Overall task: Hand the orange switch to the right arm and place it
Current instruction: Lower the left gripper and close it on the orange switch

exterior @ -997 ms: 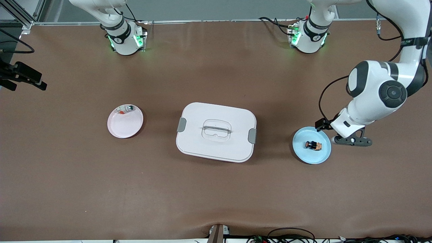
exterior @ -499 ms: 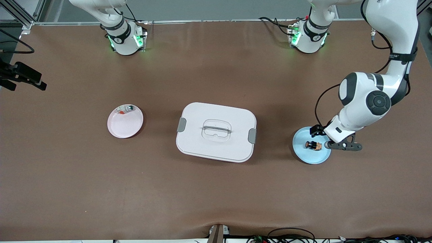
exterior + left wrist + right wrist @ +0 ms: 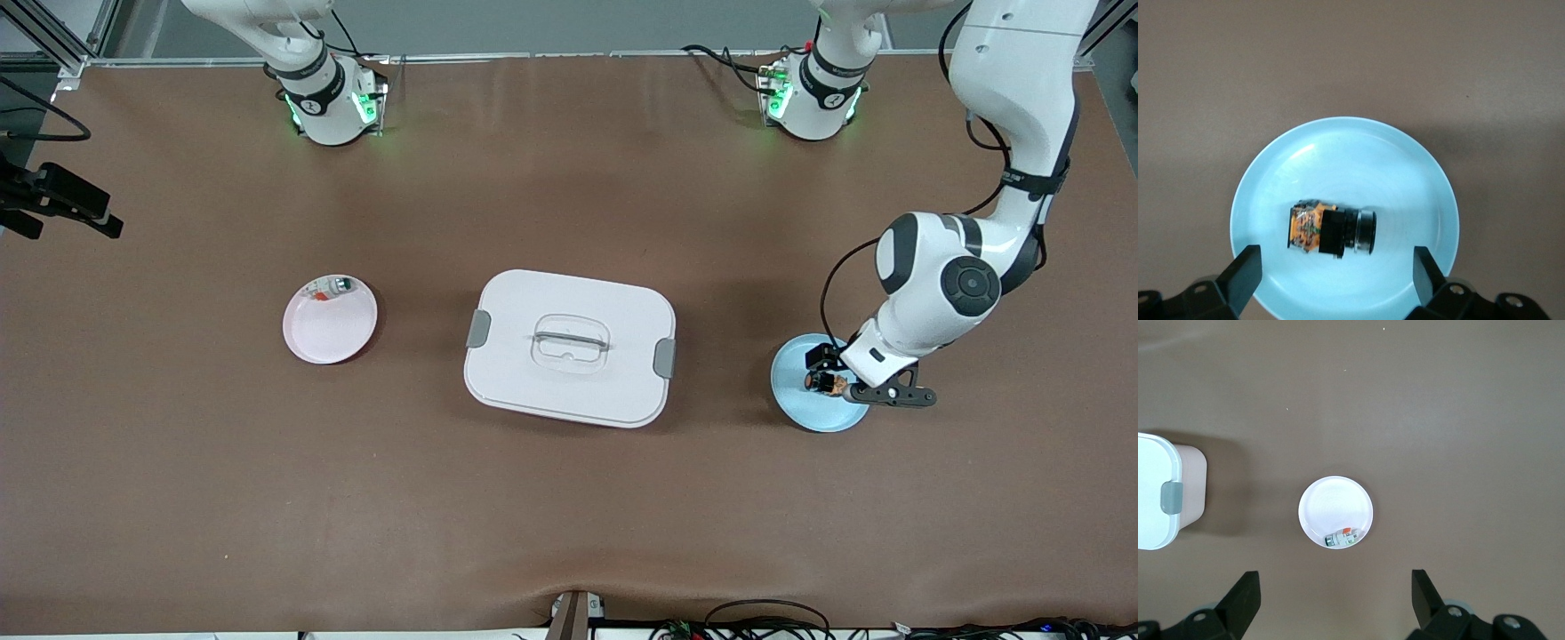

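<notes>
A brown worktop [image 3: 569, 498] is shown, with both arm bases along its top edge. A closed white box [image 3: 569, 347] sits at the centre. A blue plate [image 3: 813, 413] lies toward the left arm's end; a pink plate [image 3: 329, 324] holding a small silver-and-green piece [image 3: 333, 287] lies toward the right arm's end.

The switch [image 3: 1331, 230] lies on its side in the middle of the blue plate. The left gripper [image 3: 876, 391] is positioned over this plate; in the left wrist view its fingers [image 3: 1241, 273] are spread wide, one on each side of the switch, with nothing pinched. The right gripper [image 3: 1335, 600] waits high over the worktop above the pink plate, fingers spread and empty.

Hazards judged from this state:
- The switch is small and partly round; an off-centre closure could roll or eject it from the plate.
- Too deep a descent could press the fingertips into the plate and tip or slide it.
- A grasp covering most of the body would leave little surface for the right gripper at the handover, so a drop is possible.
</notes>
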You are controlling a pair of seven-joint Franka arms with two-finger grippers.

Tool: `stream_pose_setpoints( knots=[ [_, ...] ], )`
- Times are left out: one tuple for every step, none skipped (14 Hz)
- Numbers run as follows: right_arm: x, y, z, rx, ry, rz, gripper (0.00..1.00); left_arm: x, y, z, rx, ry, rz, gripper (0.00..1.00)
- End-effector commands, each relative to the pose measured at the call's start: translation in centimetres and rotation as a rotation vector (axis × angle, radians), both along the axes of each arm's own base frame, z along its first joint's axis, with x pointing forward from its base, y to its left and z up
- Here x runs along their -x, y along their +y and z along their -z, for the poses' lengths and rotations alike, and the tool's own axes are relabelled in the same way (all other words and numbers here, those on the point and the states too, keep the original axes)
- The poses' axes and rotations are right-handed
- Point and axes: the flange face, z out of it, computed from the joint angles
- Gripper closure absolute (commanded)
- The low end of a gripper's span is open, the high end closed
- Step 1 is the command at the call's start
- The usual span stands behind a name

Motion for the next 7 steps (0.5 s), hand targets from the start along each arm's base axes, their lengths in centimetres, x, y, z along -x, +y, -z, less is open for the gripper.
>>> stream_pose_setpoints(
  knots=[
    [0.8,0.2,-0.3,0.011,-0.009,0.008,0.00,-0.4,0.9,1.3,0.005,-0.022,-0.015,0.00],
    [0.8,0.3,-0.3,0.011,-0.009,0.006,0.00,-0.4,1.0,1.7,0.004,-0.017,-0.015,0.00],
    [0.8,0.2,-0.3,0.011,-0.009,0.008,0.00,-0.3,0.9,2.3,-0.002,-0.017,-0.006,0.00],
    [0.8,0.2,-0.3,0.011,-0.009,0.008,0.00,-0.3,0.9,2.7,-0.007,-0.019,0.003,0.00],
    [0.8,0.3,-0.3,0.011,-0.009,0.006,0.00,-0.3,1.0,3.3,-0.006,-0.015,0.001,0.00],
    [0.8,0.2,-0.3,0.011,-0.009,0.008,0.00,-0.3,1.0,3.8,-0.004,-0.017,0.001,0.00],
    [0.8,0.3,-0.3,0.011,-0.009,0.006,0.00,-0.2,1.0,4.0,-0.004,-0.015,0.002,0.00]
  ],
)
